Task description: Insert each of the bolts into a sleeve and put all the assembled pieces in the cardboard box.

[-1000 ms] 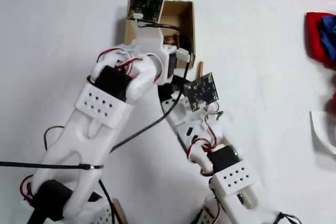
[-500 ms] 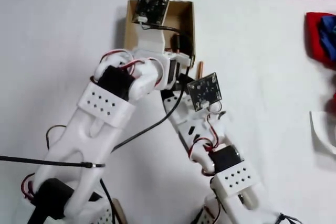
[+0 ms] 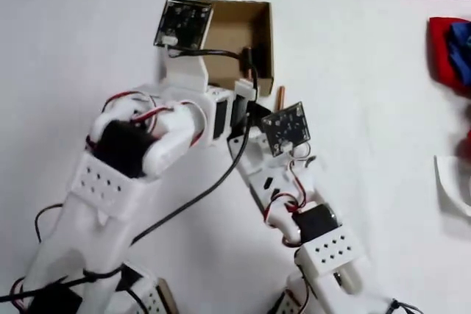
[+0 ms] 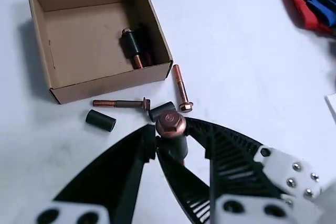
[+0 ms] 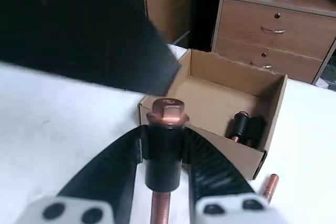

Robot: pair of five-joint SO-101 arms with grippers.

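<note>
Swung back a little from the box (image 3: pixel 239 23), the left arm (image 3: pixel 140 145) has uncovered more of its opening; the right arm has kept still. A copper bolt (image 5: pixel 167 113) sits in a black sleeve (image 5: pixel 164 161), upright, hex head up, thread showing below. The right gripper (image 5: pixel 164 145) pinches the sleeve just outside the box. The left gripper (image 4: pixel 157 141) is close by the head; it is spread open. Two assembled pieces lie in the box. Spare bolts (image 4: pixel 181 87) (image 4: pixel 118 103) and spare sleeves (image 4: pixel 101 120) (image 4: pixel 161 111) lie before it.

Cardboard box (image 4: pixel 110 83) floor mostly open; loose bolts (image 4: pixel 181 87) and a sleeve (image 4: pixel 101 120) litter the table (image 4: pixel 236 51) beside it.
</note>
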